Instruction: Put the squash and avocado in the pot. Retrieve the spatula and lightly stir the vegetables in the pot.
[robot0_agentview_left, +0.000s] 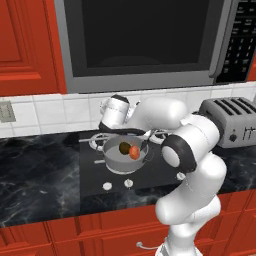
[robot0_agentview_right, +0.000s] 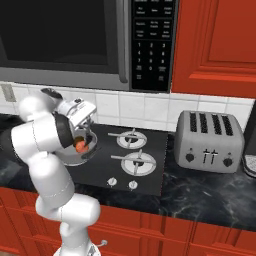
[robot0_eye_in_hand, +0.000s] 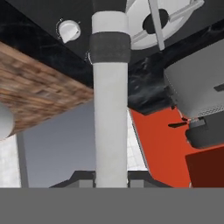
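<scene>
The grey pot stands on the front left burner of the cooktop. Inside it lie the orange-red squash and, just to its left, the dark olive avocado. From the right base view the squash shows in the pot behind my arm. My gripper hangs over the pot's far rim, pointing mostly sideways to the right. In the hand view the gripper is shut on the spatula, whose pale handle with a dark band runs straight up from between the fingers. The blade is out of sight.
A silver toaster stands on the counter to the right of the cooktop. Two free burners lie to the right of the pot, with knobs along the front edge. The microwave hangs overhead.
</scene>
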